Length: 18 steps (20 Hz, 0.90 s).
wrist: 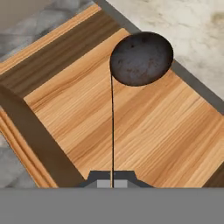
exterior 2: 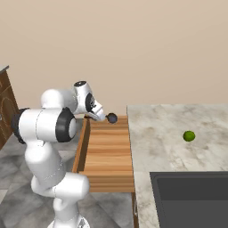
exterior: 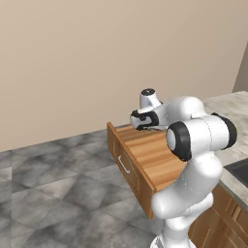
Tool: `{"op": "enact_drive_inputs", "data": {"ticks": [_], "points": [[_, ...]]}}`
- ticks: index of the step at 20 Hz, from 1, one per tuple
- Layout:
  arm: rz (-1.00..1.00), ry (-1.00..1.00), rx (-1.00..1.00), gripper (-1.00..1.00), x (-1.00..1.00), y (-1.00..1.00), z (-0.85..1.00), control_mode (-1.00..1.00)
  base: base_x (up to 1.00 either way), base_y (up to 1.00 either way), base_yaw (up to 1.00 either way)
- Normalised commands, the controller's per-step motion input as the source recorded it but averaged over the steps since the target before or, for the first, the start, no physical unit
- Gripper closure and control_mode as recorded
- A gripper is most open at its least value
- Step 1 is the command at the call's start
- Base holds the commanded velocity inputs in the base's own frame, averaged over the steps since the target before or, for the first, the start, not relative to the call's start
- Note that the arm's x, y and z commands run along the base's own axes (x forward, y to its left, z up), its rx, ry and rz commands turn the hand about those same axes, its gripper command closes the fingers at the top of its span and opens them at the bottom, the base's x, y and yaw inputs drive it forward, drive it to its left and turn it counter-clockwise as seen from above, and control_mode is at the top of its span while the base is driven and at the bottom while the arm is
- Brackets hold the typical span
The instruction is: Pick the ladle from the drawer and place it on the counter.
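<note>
My gripper (exterior 2: 100,116) is shut on the thin black handle of the ladle (exterior 2: 112,118), which hangs above the far end of the open wooden drawer (exterior 2: 107,151). In the hand view the ladle (wrist: 141,57) runs straight up from my gripper (wrist: 112,180); its round dark bowl sits over the drawer (wrist: 131,127) floor close to the counter (wrist: 183,30) edge. In the left base view my gripper (exterior: 140,124) is over the back of the drawer (exterior: 145,155), the ladle mostly hidden behind the hand. The marbled counter (exterior 2: 169,133) lies just right of the drawer.
A small green ball (exterior 2: 189,136) rests on the counter to the right. A dark sink basin (exterior 2: 191,198) is sunk into the counter's near part. Grey tiled floor (exterior: 53,184) lies left of the drawer, with a beige wall behind.
</note>
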Motion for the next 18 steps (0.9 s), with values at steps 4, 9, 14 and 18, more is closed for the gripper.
{"op": "enact_drive_inputs", "data": {"ticks": [4, 9, 14, 18], "points": [[0.00, -0.22, -0.04, 1.00, 0.00, -0.23, 1.00, -1.00, 0.00, 0.00, 0.00], [-0.02, -0.16, -0.13, 1.00, 0.00, -0.60, 1.00, -1.00, 0.00, 0.00, 0.00], [0.00, 0.00, -0.18, 1.00, 0.06, -0.98, 0.64, -1.00, 0.00, 0.00, 0.00], [0.08, 0.00, -0.21, 1.00, 0.03, -0.98, 0.18, -1.00, 0.00, 0.00, 0.00]]}}
